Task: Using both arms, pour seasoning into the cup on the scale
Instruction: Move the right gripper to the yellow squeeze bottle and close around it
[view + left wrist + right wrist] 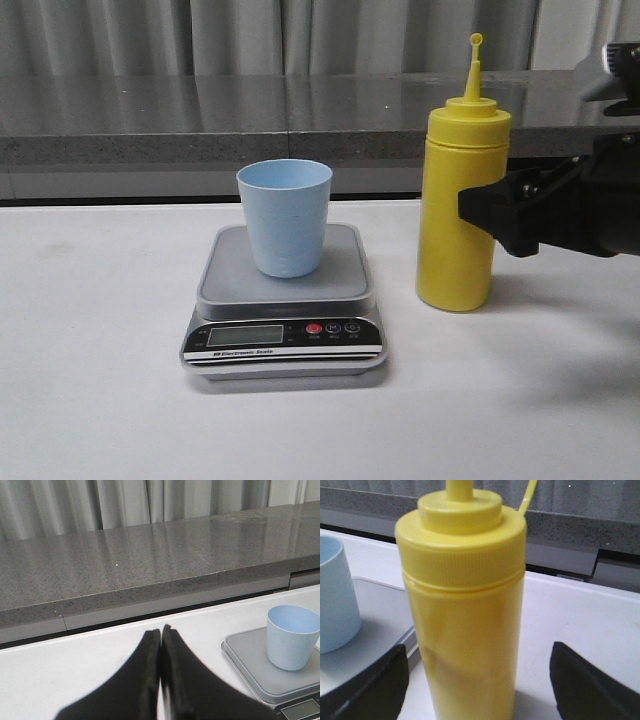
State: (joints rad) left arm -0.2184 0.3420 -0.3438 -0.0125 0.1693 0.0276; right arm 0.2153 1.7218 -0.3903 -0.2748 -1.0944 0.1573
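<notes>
Seasoning bottle (458, 205), tall yellow, pointed nozzle, stands upright between the right gripper's (480, 680) parted jaws; left gripper (160, 645) is closed, empty.

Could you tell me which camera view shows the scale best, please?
The front view: the whole scale shows, with its display and buttons. The left wrist view catches only part of it under the cup; the right wrist view shows just a corner.

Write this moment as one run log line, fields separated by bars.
right gripper: open, fingers either side of yellow bottle | left gripper: shut, empty | blue cup: upright on scale
</notes>
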